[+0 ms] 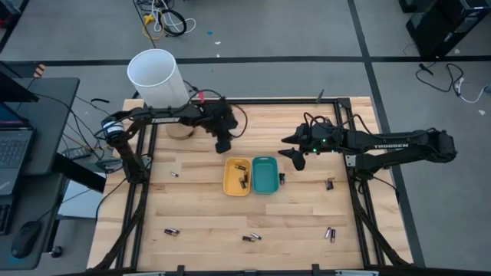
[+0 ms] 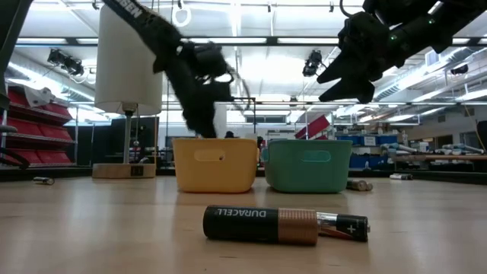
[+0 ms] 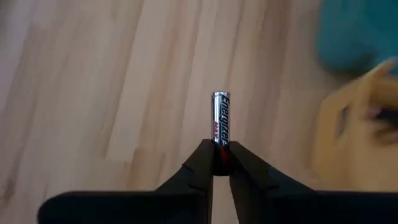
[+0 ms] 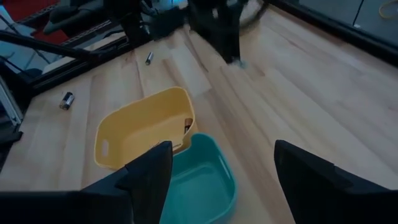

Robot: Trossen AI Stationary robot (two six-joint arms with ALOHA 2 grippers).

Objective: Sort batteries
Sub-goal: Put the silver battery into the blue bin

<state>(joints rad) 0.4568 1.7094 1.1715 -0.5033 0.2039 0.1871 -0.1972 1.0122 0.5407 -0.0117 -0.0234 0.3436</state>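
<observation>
The left gripper [image 3: 219,163] has its fingers clenched on one end of a slim silver battery [image 3: 221,118], which sticks straight out beyond the tips; in the high view this gripper [image 1: 222,142] hangs above the counter [image 1: 199,207], just behind the yellow tray [image 1: 228,180]. The right gripper [image 1: 295,147] hovers with its fingers spread and empty, behind the teal tray [image 1: 265,184] that sits touching the yellow one. The yellow tray already holds a few cells, while others lie scattered toward the front and right edges of the counter, including a black-and-copper battery [image 2: 285,225] close to the low camera. The step in hand looks like carrying the held cell to its tray. Since only the battery's end is pinched, a quick swing could lever it loose, so the carry should be smooth. It is best to bring the tip over the middle of the proper tray, lower it close inside the walls, and only then let go, so the cell cannot bounce out.
</observation>
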